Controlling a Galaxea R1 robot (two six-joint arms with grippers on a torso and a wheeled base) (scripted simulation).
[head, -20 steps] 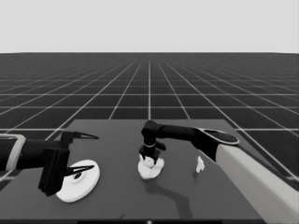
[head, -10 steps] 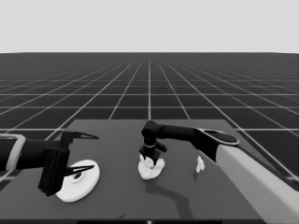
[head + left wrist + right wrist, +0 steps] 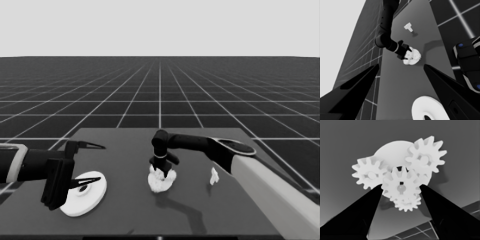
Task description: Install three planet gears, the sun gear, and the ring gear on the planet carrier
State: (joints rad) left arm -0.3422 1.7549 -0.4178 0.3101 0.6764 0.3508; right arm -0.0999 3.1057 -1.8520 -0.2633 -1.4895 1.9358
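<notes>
Little has shifted over the last second: my right claw [image 3: 161, 169] stays mid-frame, clenched on the centre gear [image 3: 401, 185] over the smaller round part [image 3: 392, 152]. Larger round part [image 3: 85, 194] waits lower left, uninstalled.

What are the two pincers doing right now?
Left pincer: open, holding nothing, parked above the larger round part.
Right pincer: shut on the middle gear.

white toothed gears [image 3: 401, 186], dark table [image 3: 125, 210], gridded floor [image 3: 160, 95]

text: none readable | labels: none | numbers: none
</notes>
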